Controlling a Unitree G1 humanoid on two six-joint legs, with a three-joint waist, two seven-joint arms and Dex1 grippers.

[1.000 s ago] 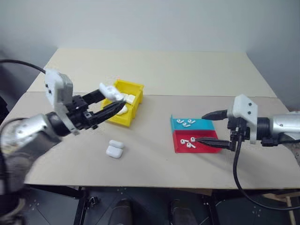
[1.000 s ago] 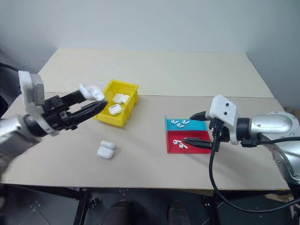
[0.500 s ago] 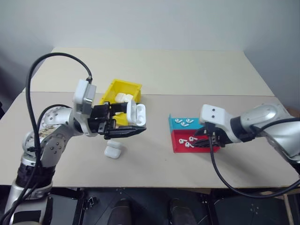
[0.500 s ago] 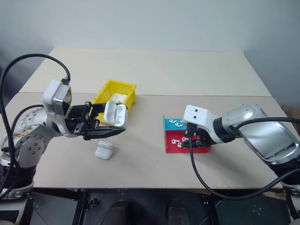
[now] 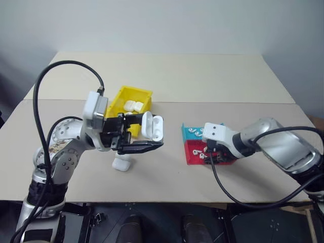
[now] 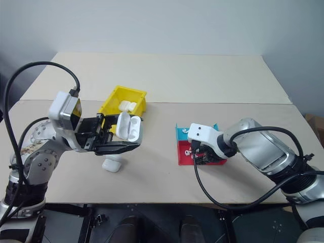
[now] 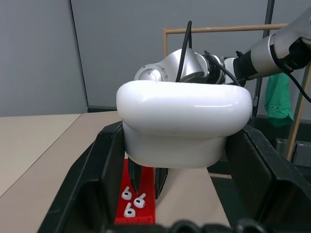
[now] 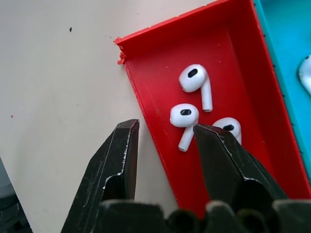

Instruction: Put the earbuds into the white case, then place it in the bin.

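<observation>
Right gripper over red tray half, earbud pick pending
Earbuds lie loose in the red-and-blue tray: tiny, light, glossy, slippery, so pinch across the bud head. Its fingers stand partly open, one outside the tray wall, one inside. Left gripper is clamped on the open white case, held left of the tray near the yellow bin

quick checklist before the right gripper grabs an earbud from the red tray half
1. Small glossy white case clamped in the left gripper, lid open: ok.
2. Tiny white stemmed earbuds lying in the red half of the shallow tray: ok.
3. Right gripper open: ok.
4. Fingers bracketing one earbud: not ok, they straddle the tray's wall.
5. Case sockets empty: cannot tell.
6. Yellow plastic bin has room left: ok.
</observation>
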